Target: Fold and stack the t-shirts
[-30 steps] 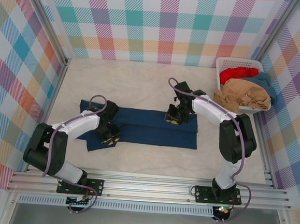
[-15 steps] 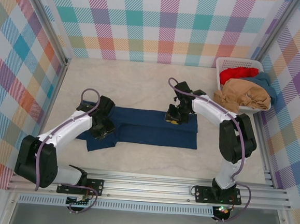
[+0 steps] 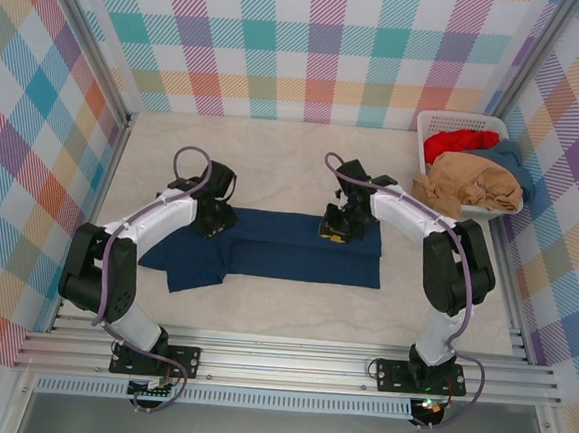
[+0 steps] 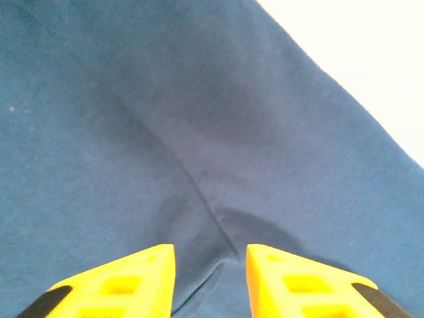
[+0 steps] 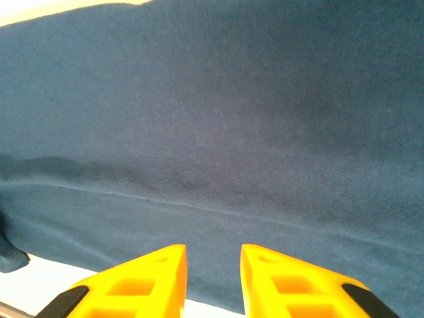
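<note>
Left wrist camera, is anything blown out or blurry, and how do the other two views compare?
Left wrist view: the table corner at upper right is blown out to white, and the navy t-shirt looks soft, with a shadow under its crease. Right wrist view: cloth evenly lit, with a pale overexposed table strip at upper left. Top external view: even light, sharp, only faint shadows.

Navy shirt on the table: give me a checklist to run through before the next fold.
1. The navy shirt lies lengthwise on the table, right part smooth: ok.
2. Its left end lies flat and square: not ok, it is uneven.
3. Hold of the left fingers on the cloth: cannot tell; a crease runs in between them.
4. Hold of the right fingers at the shirt's edge: cannot tell.
5. The tan shirt, red shirt and teal shirt are out of the way at the basket: ok.
</note>
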Tool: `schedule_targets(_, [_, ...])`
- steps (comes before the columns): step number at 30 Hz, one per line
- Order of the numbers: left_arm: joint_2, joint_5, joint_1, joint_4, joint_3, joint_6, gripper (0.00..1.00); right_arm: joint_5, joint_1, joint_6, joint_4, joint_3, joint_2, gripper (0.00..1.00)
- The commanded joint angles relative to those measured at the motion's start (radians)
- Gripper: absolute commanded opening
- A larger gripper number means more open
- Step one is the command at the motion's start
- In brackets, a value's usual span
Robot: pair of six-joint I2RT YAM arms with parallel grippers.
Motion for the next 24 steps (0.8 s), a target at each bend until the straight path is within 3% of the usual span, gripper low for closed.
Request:
schedule_targets(1, [0.080,0.011,0.006,0.019,0.007,0.020,0.25,-0.024,0.001,0.012,0.009,-0.009,-0.007,0.27])
schedule_targets(5, [0.110,0.049,-0.035,0.058,-0.016,-0.001,0.15,-0.020,0.001,0.017,0.011,0.002,-0.005,0.28])
schedule_targets(10, [0.160,0.085,-0.067,0.068,-0.022,-0.011,0.14,-0.021,0.001,0.014,0.007,0.017,0.007,0.28])
schedule_targets(13, [0.159,0.104,-0.067,0.073,-0.013,0.012,0.25,-0.022,0.002,0.014,0.006,0.022,0.010,0.28])
schedule_targets(15, [0.127,0.059,-0.065,0.010,0.021,0.039,0.40,-0.023,0.001,0.014,0.004,0.024,0.007,0.28])
schedule_targets(17, [0.066,-0.003,-0.062,-0.054,0.040,0.056,0.48,-0.021,0.001,0.011,0.002,0.025,0.003,0.28])
schedule_targets(20, [-0.062,-0.091,-0.037,-0.155,0.021,0.049,0.55,-0.013,0.001,0.005,0.000,0.023,-0.005,0.28])
schedule_targets(24, [-0.209,-0.171,0.074,-0.302,-0.072,0.018,0.54,-0.016,0.002,0.001,0.001,0.014,-0.009,0.28])
